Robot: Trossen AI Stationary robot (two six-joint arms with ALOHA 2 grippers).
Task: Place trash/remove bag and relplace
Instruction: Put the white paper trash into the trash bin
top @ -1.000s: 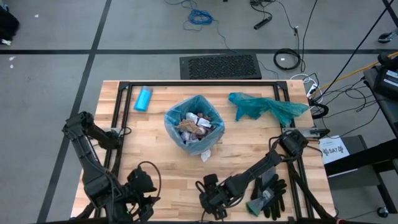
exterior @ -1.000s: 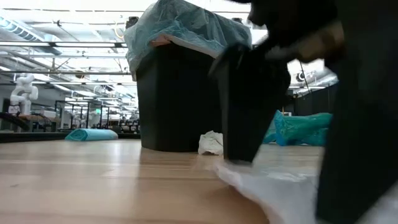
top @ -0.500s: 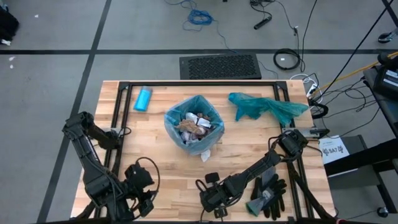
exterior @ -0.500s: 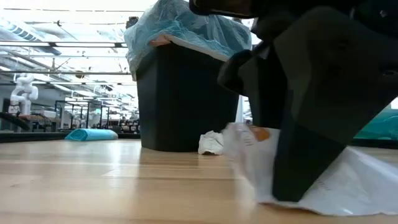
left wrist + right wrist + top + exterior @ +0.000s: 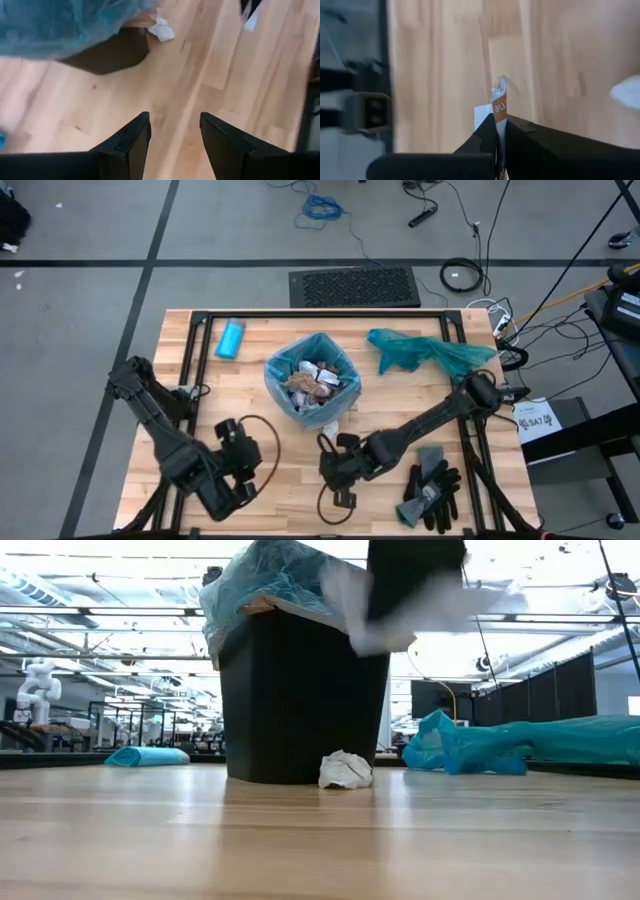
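Far left of the table (image 5: 270,490): left arm over the near-left corner, left gripper (image 5: 172,137) hovering above bare wood, fingers spread apart with nothing between them. Toward the far-left edge: small roll of light-blue bags (image 5: 231,339) lying flat, well apart from both arms. Centre: black bin (image 5: 300,700) standing upright, lined with the pale blue bag (image 5: 280,370), its rim folded out over the bin's edge; inside, a heap of trash (image 5: 315,380) made up of brown paper wads and pale wrappers. Just beside the bin's near side: one crumpled white scrap (image 5: 345,770) resting on the wood, close against the bin's base. Right of centre, near the front edge: right gripper (image 5: 497,132) raised above the table, fingers pressed together on a thin white wrapper (image 5: 499,102) bearing an orange-brown printed band; in the low view, the wrapper seen hanging beside the bin's rim, blurred, so exact height over the rim not certain. Far right, toward the back edge: darker teal plastic bag (image 5: 430,350) lying crumpled and stretched out on the wood. Near-right corner: black-and-grey gloves (image 5: 432,492) lying just beside the right arm's forearm.
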